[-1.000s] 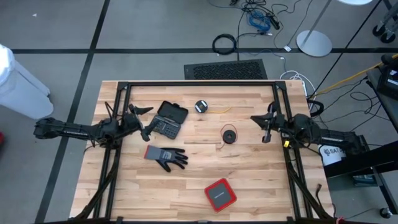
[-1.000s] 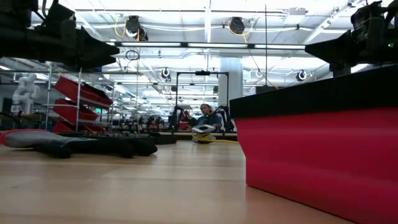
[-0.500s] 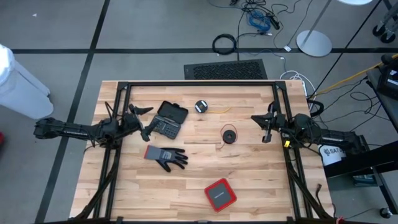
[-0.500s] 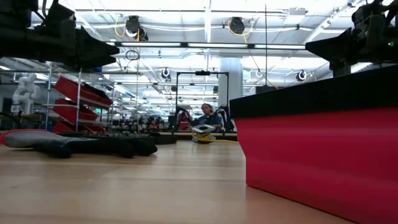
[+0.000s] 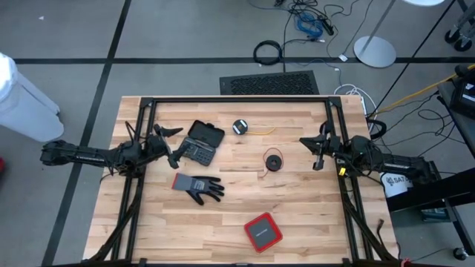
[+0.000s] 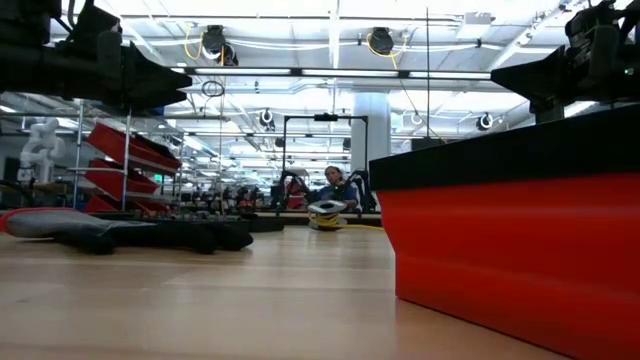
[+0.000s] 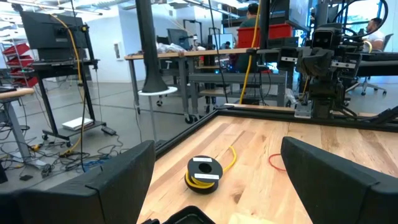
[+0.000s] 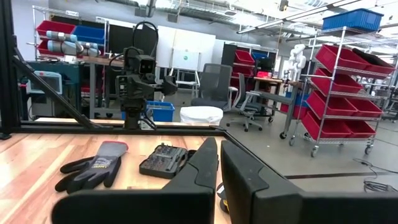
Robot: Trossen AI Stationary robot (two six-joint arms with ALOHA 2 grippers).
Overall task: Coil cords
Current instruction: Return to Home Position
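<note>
We read the left arm's dark two-finger gripper (image 7: 217, 146) as wide open and the right arm's dark two-finger gripper (image 8: 219, 148) as closed, both empty. The thin yellow wire on its black spool (image 5: 240, 127) lies about midway between them. The coiled thin red wire (image 5: 274, 161) lies nearer the right arm.

Black bit case (image 5: 203, 142), bits showing, just beside left gripper (image 5: 174, 146), on wooden table (image 5: 297, 215). Grey glove (image 5: 197, 186) near same gripper, lying flat, apart from case. Red box (image 5: 263, 231) well apart from both grippers, nearer right gripper (image 5: 316, 152). Black cable ring (image 5: 268, 53) on floor beyond table, far from either. Person (image 6: 333, 185) seated in room behind.
</note>
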